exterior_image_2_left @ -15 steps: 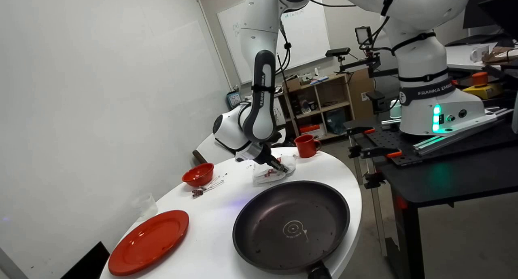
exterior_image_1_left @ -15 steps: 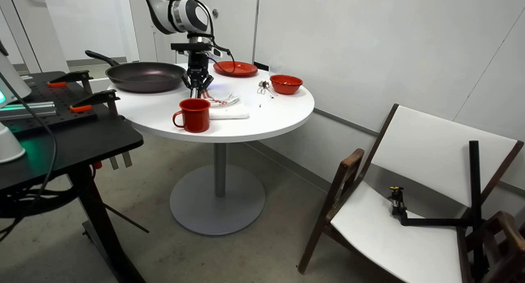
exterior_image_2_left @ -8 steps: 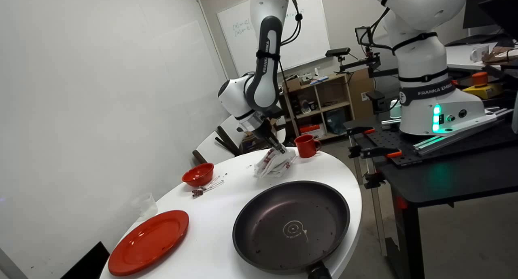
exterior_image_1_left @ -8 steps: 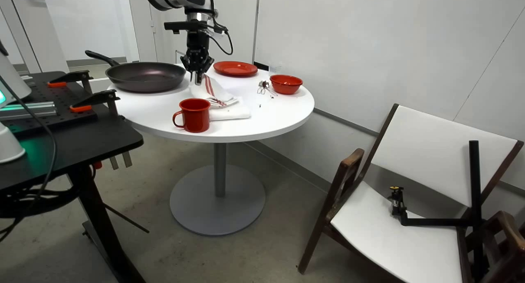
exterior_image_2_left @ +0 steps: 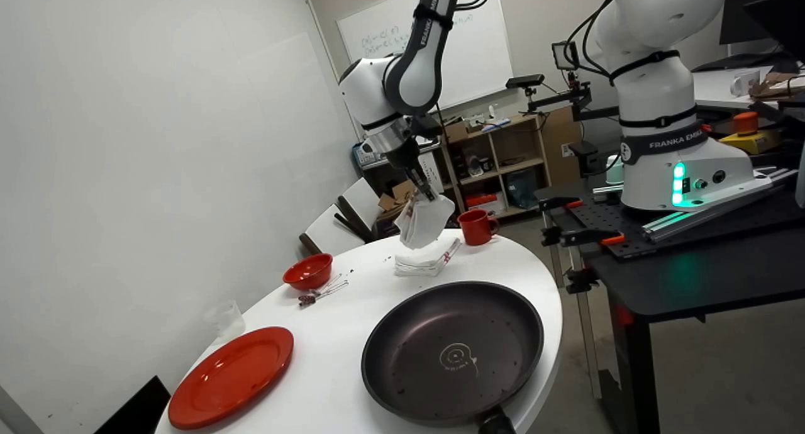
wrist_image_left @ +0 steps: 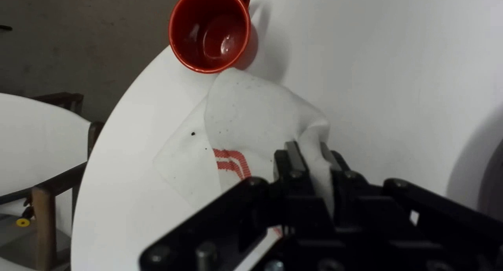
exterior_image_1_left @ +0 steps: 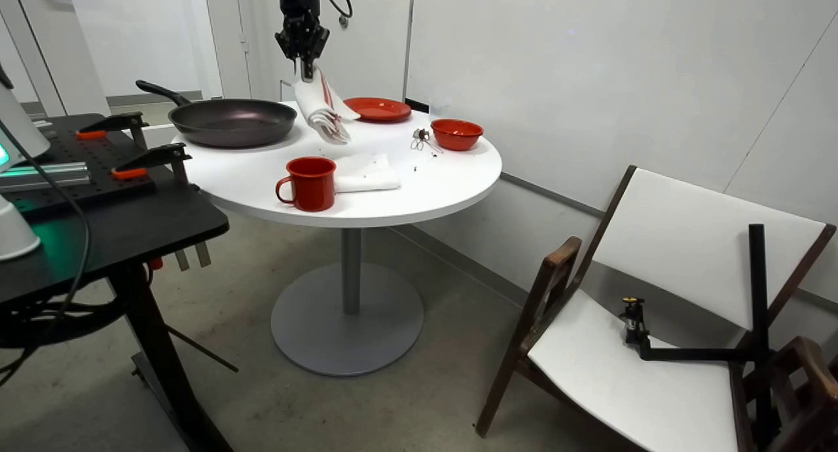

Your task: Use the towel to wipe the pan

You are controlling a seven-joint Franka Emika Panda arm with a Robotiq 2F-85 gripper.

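My gripper [exterior_image_1_left: 306, 71] is shut on the white, red-striped towel [exterior_image_1_left: 325, 113], which hangs from its fingertips clear of the table. From the wrist view, a fold of the towel [wrist_image_left: 259, 110] runs up between the two fingers [wrist_image_left: 295, 159]. The dark pan [exterior_image_1_left: 232, 123] rests on the table with its handle pointing away from the gripper. Its inside [exterior_image_2_left: 440, 333] carries a pale ring mark and a few specks. The held towel [exterior_image_2_left: 426, 223] is beyond the pan, not over it, in an exterior view.
Another folded white cloth [exterior_image_1_left: 368, 174] lies on the round table [exterior_image_1_left: 432, 190], below the held towel. Beside it stands a red mug [exterior_image_1_left: 311, 185]. A red bowl [exterior_image_1_left: 456, 135], a wire whisk [exterior_image_2_left: 322, 292] and a red plate [exterior_image_2_left: 233, 377] are also on the table.
The gripper has risen from the table with the towel in it. The towel has come up off the folded cloth, which stays on the table. Pan and mug have not moved.
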